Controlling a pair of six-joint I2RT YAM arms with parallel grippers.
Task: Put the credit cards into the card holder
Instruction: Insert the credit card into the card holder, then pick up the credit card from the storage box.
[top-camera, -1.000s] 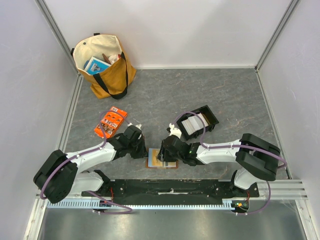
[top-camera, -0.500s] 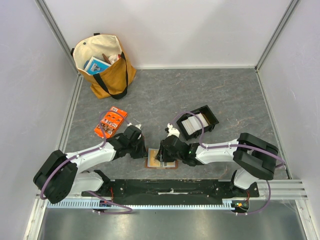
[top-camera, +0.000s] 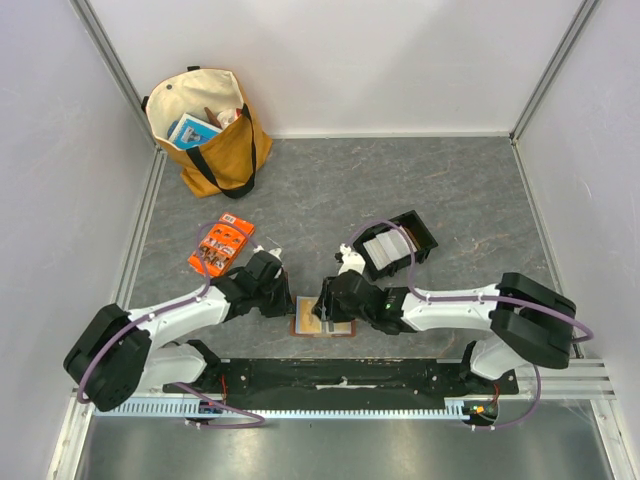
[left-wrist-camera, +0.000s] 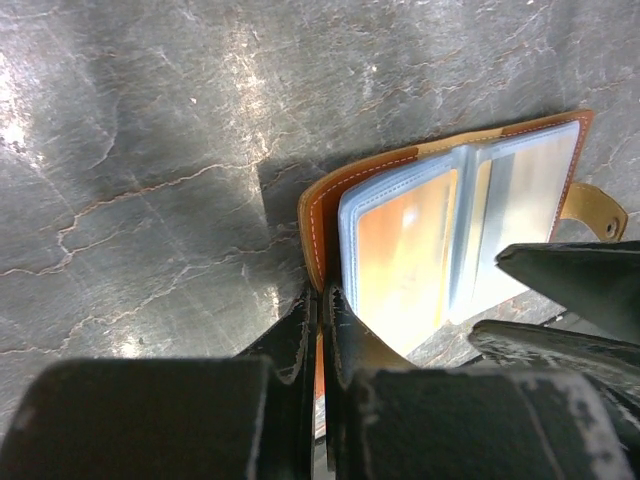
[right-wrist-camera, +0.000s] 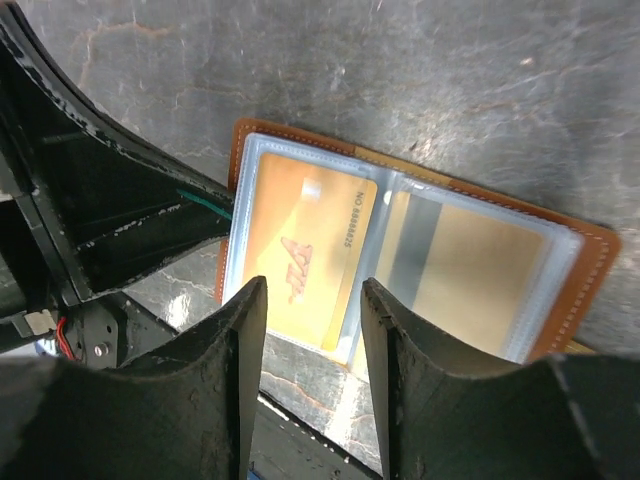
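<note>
Much of the card holder (top-camera: 304, 326) under the right hand (top-camera: 328, 318) from above; its left edge behind the left hand (left-wrist-camera: 322, 305).

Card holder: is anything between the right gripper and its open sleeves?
Nothing visible stands between them. The right gripper hangs open directly over the opened card holder. The left gripper pinches the holder's edge, off to one side.

The holder (top-camera: 322, 327) lies open on the bench (top-camera: 330, 190), close to the arms' bases. A card (right-wrist-camera: 305, 245) sits in one sleeve inside it. The left end effector (top-camera: 285, 302) clamps the holder's left edge. The right end effector (top-camera: 324, 312) hangs over the holder, fingers spread. Behind and right of the holder stands a tray (top-camera: 425, 232) with more cards (top-camera: 385, 247) in it. Behind and left of the holder lies a packet (top-camera: 220, 246), and well behind that, a bag (top-camera: 205, 150).
</note>
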